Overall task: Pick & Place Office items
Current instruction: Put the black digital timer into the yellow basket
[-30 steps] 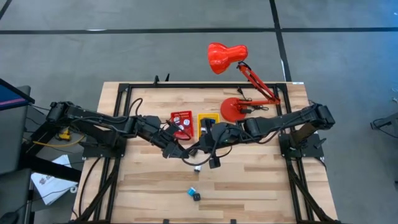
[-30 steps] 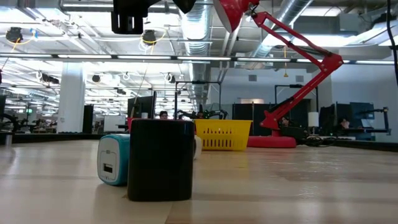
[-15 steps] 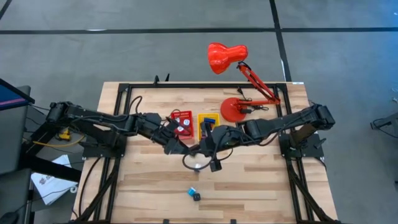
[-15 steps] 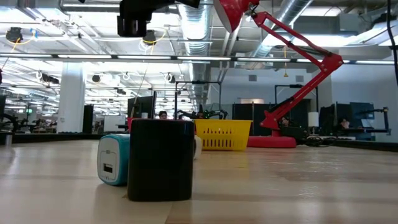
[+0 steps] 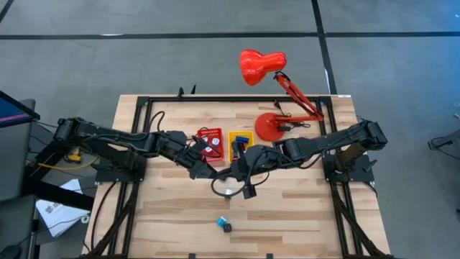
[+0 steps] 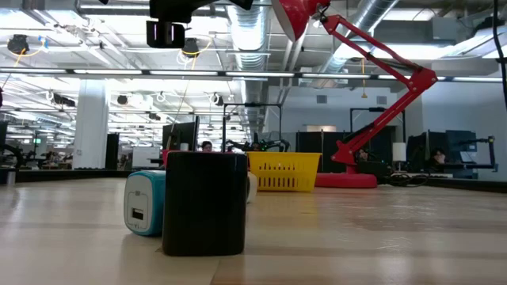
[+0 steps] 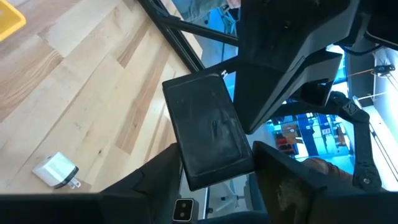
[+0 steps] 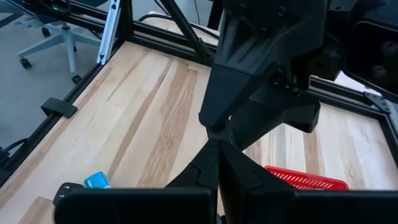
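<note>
Jaws of the left gripper (image 7: 214, 163) grasp a flat black item (image 7: 208, 129) above mid-desk, meeting the right gripper (image 5: 233, 171), whose jaws are clenched shut. Below them lies a white plug (image 7: 56, 170); blue (image 5: 223, 221) and black (image 5: 228, 227) pieces sit near the desk's (image 5: 302, 208) near edge.

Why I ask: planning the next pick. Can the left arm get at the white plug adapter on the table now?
Probably not yet. The white plug adapter lies uncovered on the table, but a black slab sits in the left pincer, with the right pincer crowding close.
</note>
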